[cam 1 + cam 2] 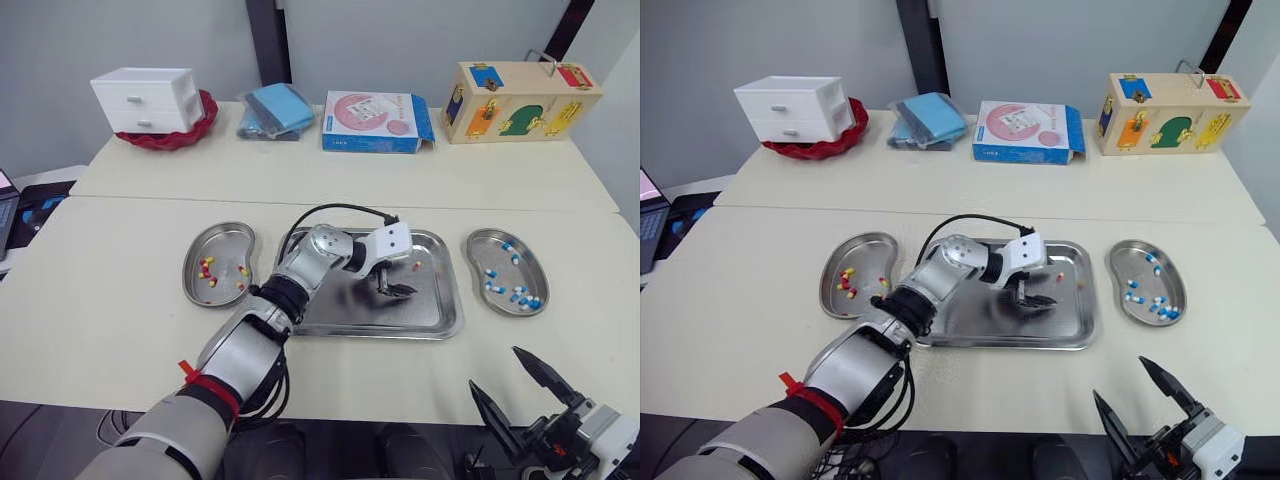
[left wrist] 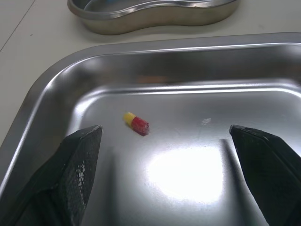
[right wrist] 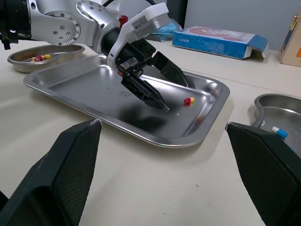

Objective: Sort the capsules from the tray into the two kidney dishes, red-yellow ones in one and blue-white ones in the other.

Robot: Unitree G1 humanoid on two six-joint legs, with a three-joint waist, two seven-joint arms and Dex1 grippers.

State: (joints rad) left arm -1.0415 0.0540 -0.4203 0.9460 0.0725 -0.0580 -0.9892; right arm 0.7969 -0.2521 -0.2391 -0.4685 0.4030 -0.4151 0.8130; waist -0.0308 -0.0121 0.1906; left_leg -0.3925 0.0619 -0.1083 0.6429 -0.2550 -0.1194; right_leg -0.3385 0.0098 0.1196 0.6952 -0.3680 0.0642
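Left gripper (image 1: 397, 290) hangs low inside the tray (image 1: 440, 322), spread wide, lined up on the lone red-yellow capsule (image 2: 136, 123) just ahead, looks ready to pinch it. It belongs in the left kidney dish (image 1: 192, 262). Right gripper (image 1: 497, 370) idles wide open, well clear.
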